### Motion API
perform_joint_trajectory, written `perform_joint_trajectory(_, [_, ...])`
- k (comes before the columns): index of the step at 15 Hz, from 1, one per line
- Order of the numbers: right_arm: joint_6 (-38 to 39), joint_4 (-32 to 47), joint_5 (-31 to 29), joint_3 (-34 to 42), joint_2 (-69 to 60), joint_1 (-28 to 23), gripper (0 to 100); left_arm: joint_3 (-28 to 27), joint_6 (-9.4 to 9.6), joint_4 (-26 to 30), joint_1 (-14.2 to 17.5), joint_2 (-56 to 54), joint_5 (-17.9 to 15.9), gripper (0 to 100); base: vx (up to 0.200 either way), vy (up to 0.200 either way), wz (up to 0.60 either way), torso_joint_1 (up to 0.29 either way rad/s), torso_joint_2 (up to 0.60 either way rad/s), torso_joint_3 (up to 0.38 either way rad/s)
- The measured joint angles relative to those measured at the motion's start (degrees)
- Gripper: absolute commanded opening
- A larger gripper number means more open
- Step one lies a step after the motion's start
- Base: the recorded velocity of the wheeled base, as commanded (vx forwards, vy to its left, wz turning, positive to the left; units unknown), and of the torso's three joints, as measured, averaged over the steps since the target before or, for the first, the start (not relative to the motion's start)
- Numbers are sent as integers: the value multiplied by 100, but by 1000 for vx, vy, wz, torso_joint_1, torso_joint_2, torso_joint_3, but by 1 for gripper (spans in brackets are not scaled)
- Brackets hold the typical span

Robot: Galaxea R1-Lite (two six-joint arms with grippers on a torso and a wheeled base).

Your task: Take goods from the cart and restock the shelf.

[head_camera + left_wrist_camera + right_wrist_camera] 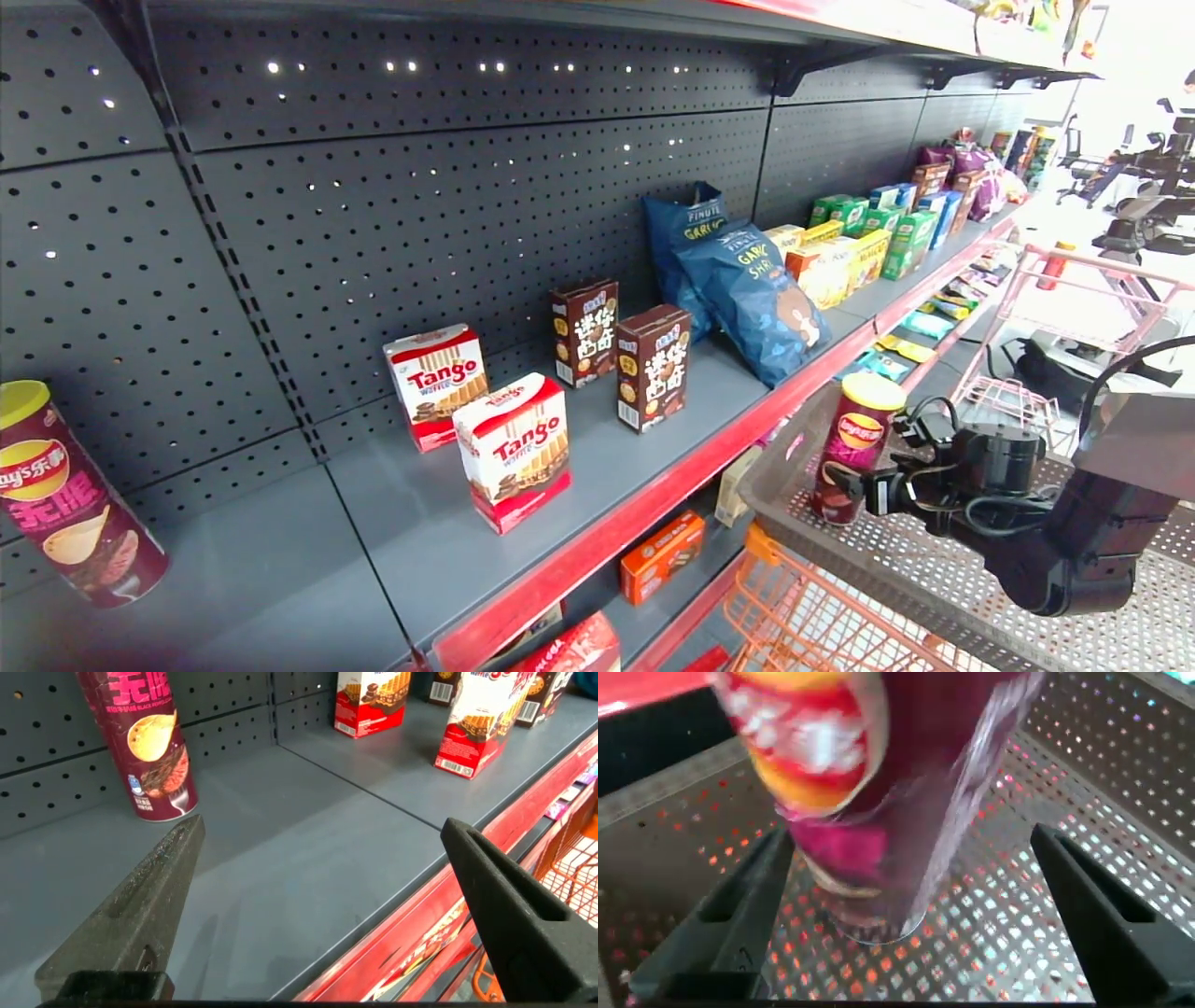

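Maroon can [856, 431] stands upright in the cart tray [934, 583] at right, with the right gripper [845, 490] spread around its base. Closing this low could grip it. Left gripper [322, 882] hangs spread over the shelf [308, 812].

Holds the right arm [1074, 551] low at the near right, elbow bent, forearm running left, cabled wrist [1004, 457] level. Points the right gripper [840, 481] left, with its black fingers [738, 905] spread wide, tips well apart. Aims the left gripper [318, 887] toward the far side and slightly down, with both dark tapered fingers [140, 905] splayed in a broad V, holding nothing.
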Motion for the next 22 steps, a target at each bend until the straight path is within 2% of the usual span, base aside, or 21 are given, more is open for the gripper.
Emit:
perform_joint_trajectory(1, [60,-7,63,-107,63,-2,0,0,0,0,0,0,0,100,0,0,0,0,0,0])
perform_joint_trajectory(7, [285,20,354,-327,102,-73,0,0,-2,2,0,0,-2,100,0,0,0,0,0,0])
perform_joint_trajectory(13, [293,187,433,34,-505,-218,0,-2,0,0,0,0,0,100,0,0,0,0,0,0])
perform_joint_trajectory(15, [318,617,411,244,-1008,-260,0,-2,-2,0,0,0,0,100,0,0,0,0,0,0])
perform_joint_trajectory(18, [473,1755,249,579,-2263,-299,0,-2,-2,0,0,0,0,100,0,0,0,0,0,0])
perform_joint_trajectory(22, [574,3490,-383,959,-4242,-335,0,-2,-2,0,0,0,-2,100,0,0,0,0,0,0])
